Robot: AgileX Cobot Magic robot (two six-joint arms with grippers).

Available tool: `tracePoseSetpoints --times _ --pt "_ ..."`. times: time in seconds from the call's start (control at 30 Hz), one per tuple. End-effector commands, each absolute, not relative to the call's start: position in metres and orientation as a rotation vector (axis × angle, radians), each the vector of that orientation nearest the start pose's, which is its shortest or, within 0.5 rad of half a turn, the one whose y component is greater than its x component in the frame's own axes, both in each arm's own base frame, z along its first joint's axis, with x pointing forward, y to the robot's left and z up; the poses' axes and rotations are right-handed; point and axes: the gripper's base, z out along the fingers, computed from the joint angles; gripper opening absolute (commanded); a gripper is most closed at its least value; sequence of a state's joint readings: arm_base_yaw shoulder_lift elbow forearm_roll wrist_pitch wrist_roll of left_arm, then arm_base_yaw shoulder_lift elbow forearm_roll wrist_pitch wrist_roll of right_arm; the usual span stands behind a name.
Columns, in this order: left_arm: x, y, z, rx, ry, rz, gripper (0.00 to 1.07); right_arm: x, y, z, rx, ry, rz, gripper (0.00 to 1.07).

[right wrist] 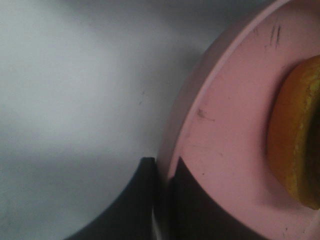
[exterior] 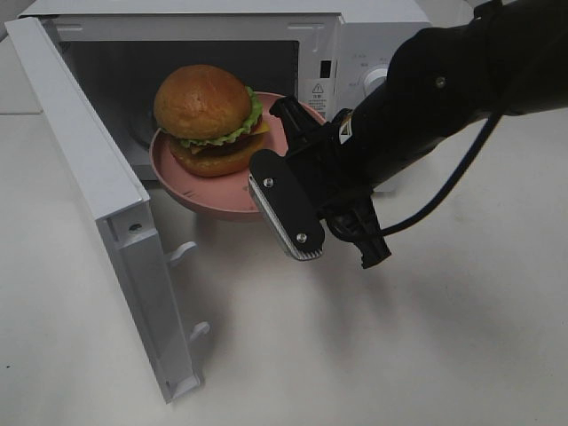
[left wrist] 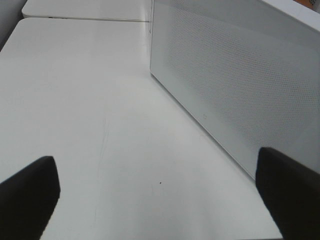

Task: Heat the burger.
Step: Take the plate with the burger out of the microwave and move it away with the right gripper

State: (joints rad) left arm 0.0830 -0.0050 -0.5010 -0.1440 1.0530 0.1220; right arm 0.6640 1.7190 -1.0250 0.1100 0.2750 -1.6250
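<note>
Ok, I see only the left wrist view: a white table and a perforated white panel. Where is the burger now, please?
Observer: The burger sits on a pink plate at the mouth of the open microwave.
Operator: Does something hold the plate?
Observer: Yes. The right gripper is shut on the plate's rim; the right wrist view shows it.
Operator: Is the plate fully inside?
Observer: No. Its front part is outside the opening, beside the open door.
</note>
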Motion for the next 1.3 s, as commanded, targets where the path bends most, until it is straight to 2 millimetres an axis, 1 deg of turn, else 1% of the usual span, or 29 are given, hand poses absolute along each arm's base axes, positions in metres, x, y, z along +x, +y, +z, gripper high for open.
tracePoseSetpoints --times 0.03,0.1,0.17,0.27,0.33,0.43,0.5,0.53,0.6,0.63,0.7,0.73,0.77,0.8,0.87,0.97,1.03,1.1,1.13,1.17,1.23,1.27,1.3 --pt "-0.008 -0.012 0.279 0.040 1.986 -0.047 1.00 0.270 0.216 0.218 -2.128 1.095 -0.379 0.00" --pt "-0.008 -0.012 0.279 0.040 1.986 -0.047 1.00 0.268 0.213 0.218 -2.126 1.099 -0.377 0.00" --pt "-0.008 -0.012 0.279 0.040 1.986 -0.047 1.00 0.256 0.204 0.221 -2.121 1.108 -0.373 0.00" --pt "-0.008 -0.012 0.279 0.040 1.986 -0.047 1.00 0.253 0.202 0.221 -2.121 1.108 -0.373 0.00" --pt "-0.008 -0.012 0.279 0.040 1.986 -0.047 1.00 0.241 0.193 0.224 -2.111 1.113 -0.372 0.00" --pt "-0.008 -0.012 0.279 0.040 1.986 -0.047 1.00 0.238 0.190 0.224 -2.112 1.113 -0.372 0.00" --pt "-0.008 -0.012 0.279 0.040 1.986 -0.047 1.00 0.229 0.183 0.225 -2.107 1.125 -0.366 0.00" --pt "-0.008 -0.012 0.279 0.040 1.986 -0.047 1.00 0.229 0.183 0.225 -2.107 1.125 -0.366 0.00" --pt "-0.008 -0.012 0.279 0.040 1.986 -0.047 1.00 0.217 0.174 0.224 -2.095 1.146 -0.356 0.00" --pt "-0.008 -0.012 0.279 0.040 1.986 -0.047 1.00 0.217 0.174 0.224 -2.095 1.146 -0.356 0.00" --pt "-0.008 -0.012 0.279 0.040 1.986 -0.047 1.00 0.209 0.167 0.226 -2.082 1.150 -0.356 0.00" --pt "-0.008 -0.012 0.279 0.040 1.986 -0.047 1.00 0.209 0.167 0.226 -2.082 1.150 -0.356 0.00" --pt "-0.008 -0.012 0.279 0.040 1.986 -0.047 1.00 0.203 0.163 0.226 -2.075 1.159 -0.351 0.00" --pt "-0.008 -0.012 0.279 0.040 1.986 -0.047 1.00 0.203 0.163 0.226 -2.075 1.159 -0.351 0.00" --pt "-0.008 -0.012 0.279 0.040 1.986 -0.047 1.00 0.195 0.156 0.227 -2.069 1.168 -0.347 0.00" --pt "-0.008 -0.012 0.279 0.040 1.986 -0.047 1.00 0.192 0.154 0.228 -2.064 1.171 -0.346 0.00" --pt "-0.008 -0.012 0.279 0.040 1.986 -0.047 1.00 0.179 0.144 0.228 -2.042 1.186 -0.344 0.00" --pt "-0.008 -0.012 0.279 0.040 1.986 -0.047 1.00 0.176 0.141 0.228 -2.041 1.187 -0.345 0.00" --pt "-0.008 -0.012 0.279 0.040 1.986 -0.047 1.00 0.170 0.136 0.228 -2.035 1.192 -0.347 0.00" --pt "-0.008 -0.012 0.279 0.040 1.986 -0.047 1.00 0.170 0.136 0.228 -2.035 1.192 -0.347 0.00" --pt "-0.008 -0.012 0.279 0.040 1.986 -0.047 1.00 0.161 0.128 0.230 -2.047 1.180 -0.364 0.00" --pt "-0.008 -0.012 0.279 0.040 1.986 -0.047 1.00 0.161 0.128 0.230 -2.047 1.180 -0.364 0.00" --pt "-0.008 -0.012 0.279 0.040 1.986 -0.047 1.00 0.156 0.122 0.231 -2.043 1.183 -0.375 0.00"
